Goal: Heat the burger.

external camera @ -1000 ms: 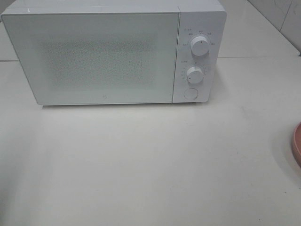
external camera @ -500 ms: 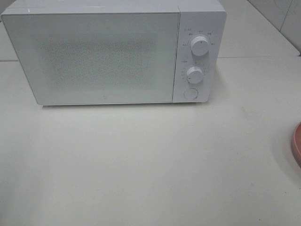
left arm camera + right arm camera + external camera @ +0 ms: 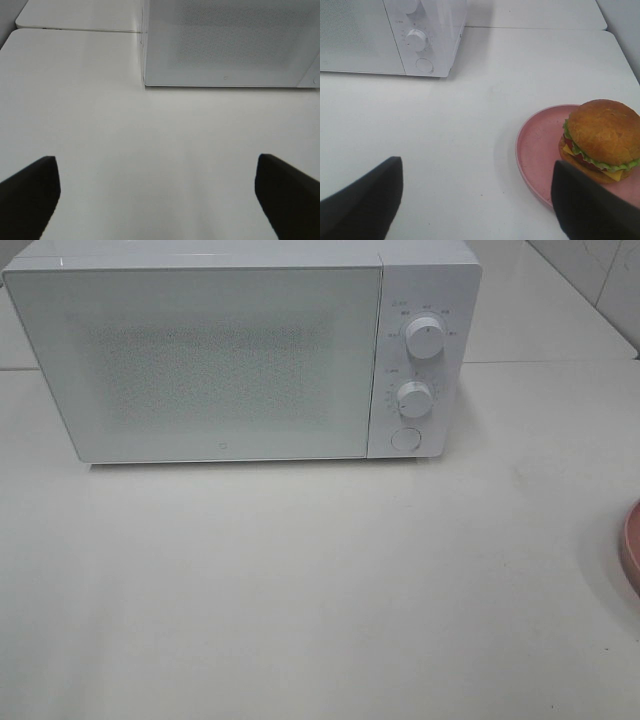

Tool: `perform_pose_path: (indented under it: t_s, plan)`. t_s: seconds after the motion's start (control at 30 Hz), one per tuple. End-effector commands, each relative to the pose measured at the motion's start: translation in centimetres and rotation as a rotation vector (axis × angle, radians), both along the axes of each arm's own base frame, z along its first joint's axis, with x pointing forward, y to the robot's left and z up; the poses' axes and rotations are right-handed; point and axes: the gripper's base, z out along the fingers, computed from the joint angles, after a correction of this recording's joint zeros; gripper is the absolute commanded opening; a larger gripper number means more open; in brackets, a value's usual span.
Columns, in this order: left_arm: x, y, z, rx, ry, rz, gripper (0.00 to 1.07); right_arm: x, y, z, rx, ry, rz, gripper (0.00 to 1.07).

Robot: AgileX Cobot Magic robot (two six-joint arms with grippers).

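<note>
The burger (image 3: 601,139), with a golden-brown bun, lettuce, tomato and cheese, sits on a round pink plate (image 3: 540,155) in the right wrist view. My right gripper (image 3: 477,200) hangs open above the table, its dark fingers (image 3: 365,200) spread wide, the burger off to one side and apart from them. My left gripper (image 3: 157,197) is open over bare table facing the white microwave (image 3: 230,45). In the exterior high view only the plate's rim (image 3: 630,550) shows at the right edge; the burger and both grippers are out of that view.
The white microwave (image 3: 240,350) stands at the back with its door shut, two round knobs (image 3: 425,340) and a round button (image 3: 404,438) on its right panel. White table (image 3: 320,590) stretches in front of it. A tiled wall (image 3: 600,270) rises at the back right.
</note>
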Motion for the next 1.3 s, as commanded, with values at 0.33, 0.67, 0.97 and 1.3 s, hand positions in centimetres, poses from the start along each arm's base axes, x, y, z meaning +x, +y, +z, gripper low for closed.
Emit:
perform_pose_path:
  t_s: [0.33,0.67,0.97,1.3]
  plan:
    - [-0.3,-0.02,0.08,-0.01,-0.04,0.01,0.98,-0.18,-0.01,0.03,0.007,-0.017,-0.008,0.76]
    - [-0.3,-0.01,0.07,-0.009,-0.04,0.011,0.98,-0.18,-0.01,0.03,0.007,-0.017,-0.008,0.76]
    - [-0.3,0.01,0.06,-0.007,-0.039,0.012,0.98,-0.18,-0.01,0.03,0.007,-0.017,-0.008,0.76]
    - [-0.3,0.01,0.06,-0.007,-0.039,0.012,0.98,-0.18,-0.01,0.03,0.007,-0.017,-0.008,0.76]
